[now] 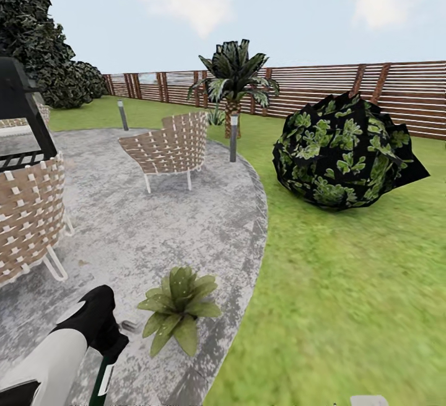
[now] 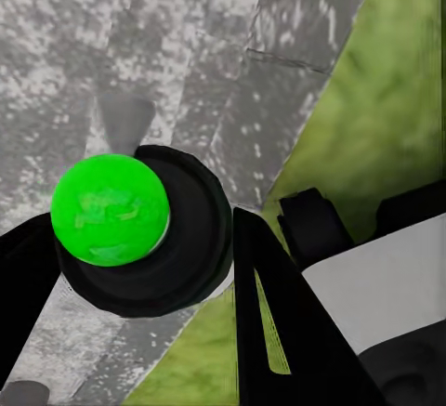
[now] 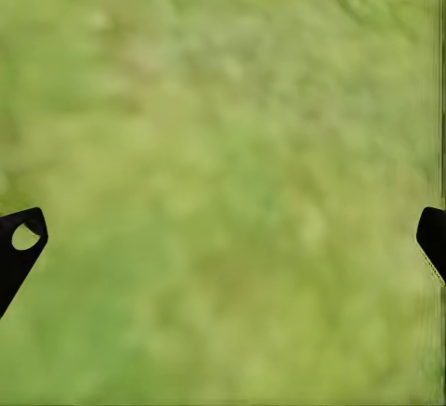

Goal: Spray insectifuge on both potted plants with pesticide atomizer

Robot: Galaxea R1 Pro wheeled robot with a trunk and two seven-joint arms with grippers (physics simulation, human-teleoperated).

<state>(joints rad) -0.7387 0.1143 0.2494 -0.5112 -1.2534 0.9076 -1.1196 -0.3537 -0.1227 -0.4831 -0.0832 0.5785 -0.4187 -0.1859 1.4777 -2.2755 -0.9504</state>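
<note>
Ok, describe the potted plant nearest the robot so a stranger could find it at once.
Start at the round grey paved patio with the woven chairs. Follow its edge toward the lawn: the potted plant sits there, a low rosette of broad pointed green leaves. It is far smaller than the dark round bush and the palm.

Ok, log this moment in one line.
left gripper: shut on pesticide atomizer | right gripper: open over lawn | potted plant: on patio

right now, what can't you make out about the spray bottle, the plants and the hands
- Spray bottle: head view, lower part cut off by the bottom edge, top hidden by the left hand; its nozzle direction is unclear.
- Potted plant: head view, leaves cover the pot.
- Second plant by the palm: head view, too small to confirm.
- Right hand: right wrist view, fingertips at the edges over blurred grass.
</note>
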